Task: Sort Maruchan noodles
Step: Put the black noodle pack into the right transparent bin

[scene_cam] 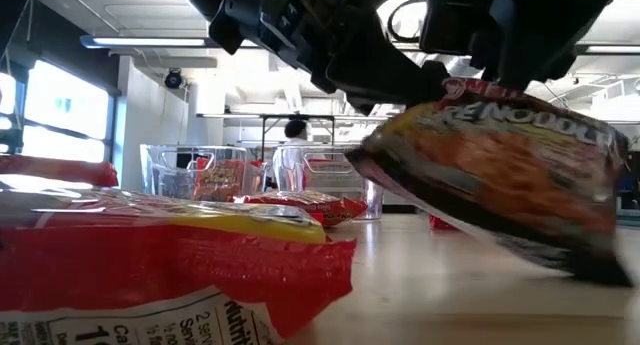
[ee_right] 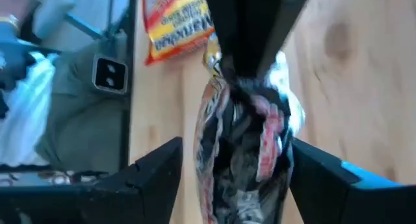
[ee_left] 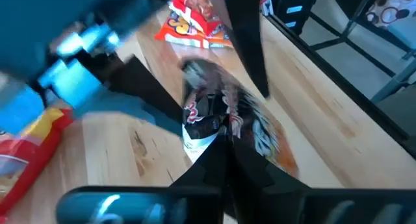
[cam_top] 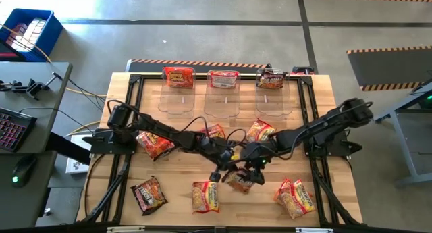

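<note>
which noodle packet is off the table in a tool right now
The dark packet near the table's middle front: the left tool is shut on its end, lifting it. The other loose packets lie flat on the wood.

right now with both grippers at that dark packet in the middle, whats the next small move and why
Probably close the right gripper on the dark packet. Its fingers stand open on either side of the packet, while the left gripper is shut on it, holding it up. That looks like a handover, so the right should grip before the left lets go.

bright overhead light (window glare in low view), wrist views motion-blurred.
</note>
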